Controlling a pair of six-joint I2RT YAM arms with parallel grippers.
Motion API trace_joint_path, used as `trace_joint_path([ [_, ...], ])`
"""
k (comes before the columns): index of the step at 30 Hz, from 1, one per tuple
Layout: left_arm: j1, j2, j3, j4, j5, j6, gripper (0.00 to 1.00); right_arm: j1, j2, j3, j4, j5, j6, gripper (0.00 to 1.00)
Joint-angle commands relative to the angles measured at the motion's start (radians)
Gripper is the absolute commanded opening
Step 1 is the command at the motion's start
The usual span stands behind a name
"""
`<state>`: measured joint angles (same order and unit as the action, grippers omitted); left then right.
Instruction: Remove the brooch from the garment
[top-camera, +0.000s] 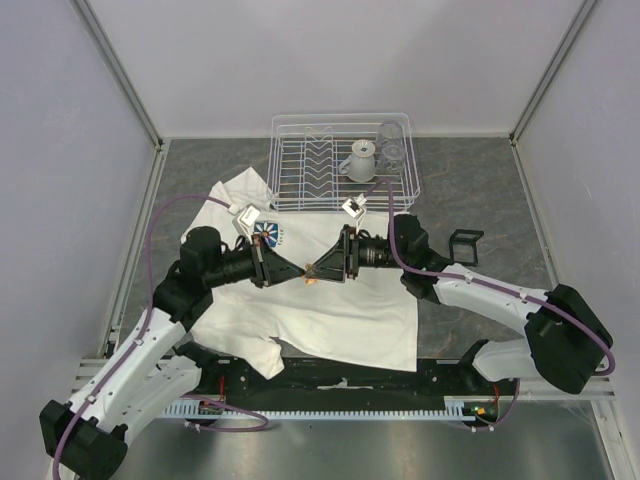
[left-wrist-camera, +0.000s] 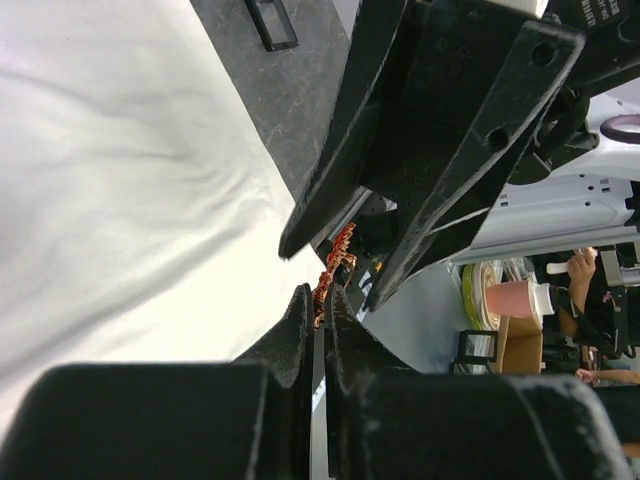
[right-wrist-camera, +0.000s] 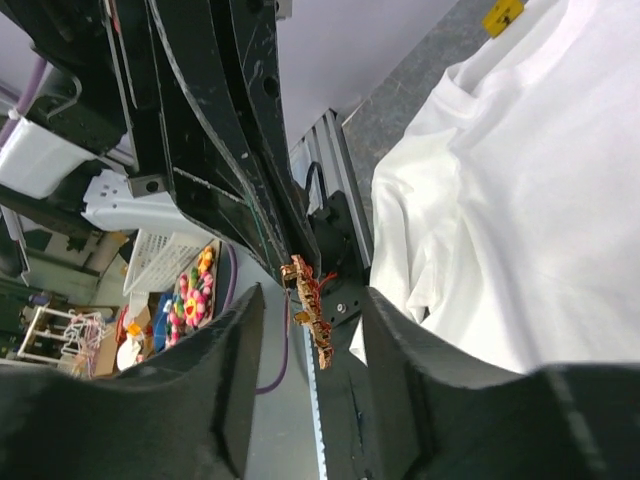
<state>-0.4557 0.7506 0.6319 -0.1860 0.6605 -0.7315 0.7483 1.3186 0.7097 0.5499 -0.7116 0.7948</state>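
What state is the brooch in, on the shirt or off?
Off. The left end effector pinches the brooch clear of the shirt; both wrist views show no fabric on it.

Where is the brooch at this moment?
In the top view the brooch is over the middle of the white T-shirt, where the two arms meet. It is pinched by the left gripper, between the open fingers of the right gripper.

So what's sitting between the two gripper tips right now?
The brooch, pinched by the left gripper, inside the open fingers of the right gripper; both wrist views show it.
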Motion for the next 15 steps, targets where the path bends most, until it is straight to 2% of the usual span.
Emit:
trace_joint_path([
  [1, 0.000, 0.013, 0.023, 0.056, 0.037, -0.020, 0.02, 0.023, 0.010, 0.045, 0.002, -0.017, -0.049, 0.46],
  [5, 0.000, 0.015, 0.015, 0.075, 0.047, -0.042, 0.02, 0.028, 0.007, 0.042, 0.001, -0.014, -0.057, 0.44],
  [9, 0.000, 0.015, 0.012, 0.086, 0.054, -0.058, 0.02, 0.029, 0.011, 0.037, 0.005, -0.014, -0.062, 0.36],
  [11, 0.002, 0.015, 0.006, 0.103, 0.067, -0.069, 0.02, 0.029, 0.011, 0.036, 0.005, -0.014, -0.062, 0.29],
  [15, 0.003, 0.024, -0.017, 0.146, 0.091, -0.111, 0.02, 0.031, 0.011, 0.036, 0.019, -0.014, -0.057, 0.28],
])
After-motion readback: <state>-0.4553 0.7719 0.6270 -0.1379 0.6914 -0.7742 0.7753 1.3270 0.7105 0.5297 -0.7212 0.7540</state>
